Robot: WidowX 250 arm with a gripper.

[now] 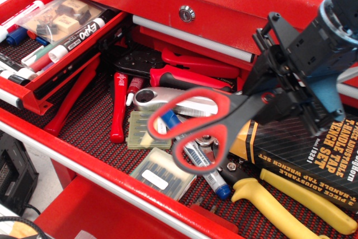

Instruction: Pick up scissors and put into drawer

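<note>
The scissors (193,124), with orange-red and dark grey loop handles, hang in the air above the wide tool drawer, handles pointing left. Their blades are hidden inside my black gripper (278,103), which is shut on them at the right of the view. The small red drawer (66,74) with a dark liner stands open at the upper left. It holds whiteboard markers (61,48) and a clear bag of small items. The scissors are well to the right of it and apart from it.
Below lies the wide drawer's red-black mesh liner (84,121) with red-handled pliers (193,79), a silver wrench (168,100), a blue marker (196,155), two clear bit cases (162,173), yellow-handled snips (291,205) and a black wrench-set box (316,158). A lock (186,13) sits on the cabinet front.
</note>
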